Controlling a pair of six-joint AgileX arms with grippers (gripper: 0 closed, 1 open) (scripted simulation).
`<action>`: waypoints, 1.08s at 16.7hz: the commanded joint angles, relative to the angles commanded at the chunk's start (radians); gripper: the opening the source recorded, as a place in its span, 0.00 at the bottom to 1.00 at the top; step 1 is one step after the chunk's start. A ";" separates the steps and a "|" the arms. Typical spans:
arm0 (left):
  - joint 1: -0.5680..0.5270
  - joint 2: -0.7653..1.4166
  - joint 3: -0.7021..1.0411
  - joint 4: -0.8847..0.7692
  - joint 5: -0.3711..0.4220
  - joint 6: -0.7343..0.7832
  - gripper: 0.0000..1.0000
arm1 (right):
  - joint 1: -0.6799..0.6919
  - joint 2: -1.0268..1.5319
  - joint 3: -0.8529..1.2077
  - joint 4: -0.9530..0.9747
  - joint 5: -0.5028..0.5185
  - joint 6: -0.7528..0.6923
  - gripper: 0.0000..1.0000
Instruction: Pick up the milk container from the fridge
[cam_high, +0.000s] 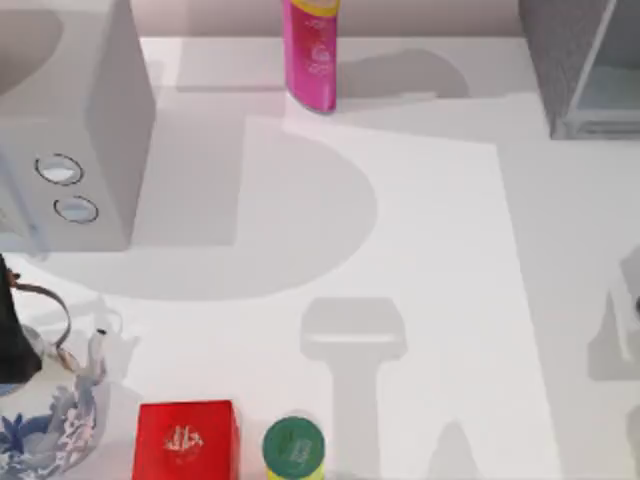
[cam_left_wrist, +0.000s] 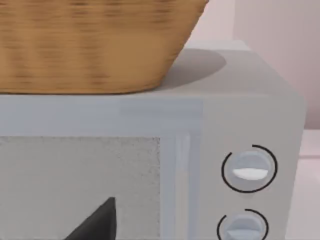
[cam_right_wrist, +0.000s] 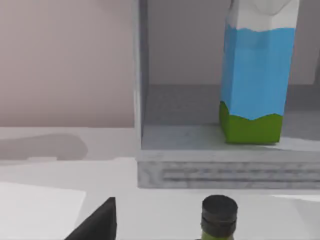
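Note:
The milk container (cam_right_wrist: 257, 75), a carton with a white folded top, light blue sides and a green base, stands upright on the pale floor inside the fridge (cam_right_wrist: 210, 172), close to the front ledge. In the top view the fridge (cam_high: 560, 70) sits at the far right corner, with dark speckled walls and its open side facing the table. A dark edge of my right gripper (cam_right_wrist: 97, 225) shows low in the right wrist view, well short of the fridge and apart from the carton. My left arm (cam_high: 8, 335) is parked at the table's left edge, and a dark edge of its gripper (cam_left_wrist: 97, 222) faces the microwave.
A light grey microwave (cam_high: 90, 120) with two round knobs fills the far left, with a wicker basket (cam_left_wrist: 90, 45) on top. A tall pink bottle (cam_high: 312, 55) stands at the back centre. A teapot (cam_high: 45, 400), a red box (cam_high: 187, 440) and a green-topped can (cam_high: 292, 445) line the front left. A dark-capped green bottle (cam_right_wrist: 218, 217) stands before the fridge.

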 joint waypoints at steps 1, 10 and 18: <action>0.000 0.000 0.000 0.000 0.000 0.000 1.00 | 0.000 0.000 0.000 0.000 0.000 0.000 1.00; 0.000 0.000 0.000 0.000 0.000 0.000 1.00 | -0.118 0.331 0.142 0.359 -0.169 -0.028 1.00; 0.000 0.000 0.000 0.000 0.000 0.000 1.00 | -0.336 1.076 0.202 1.088 -0.390 -0.014 1.00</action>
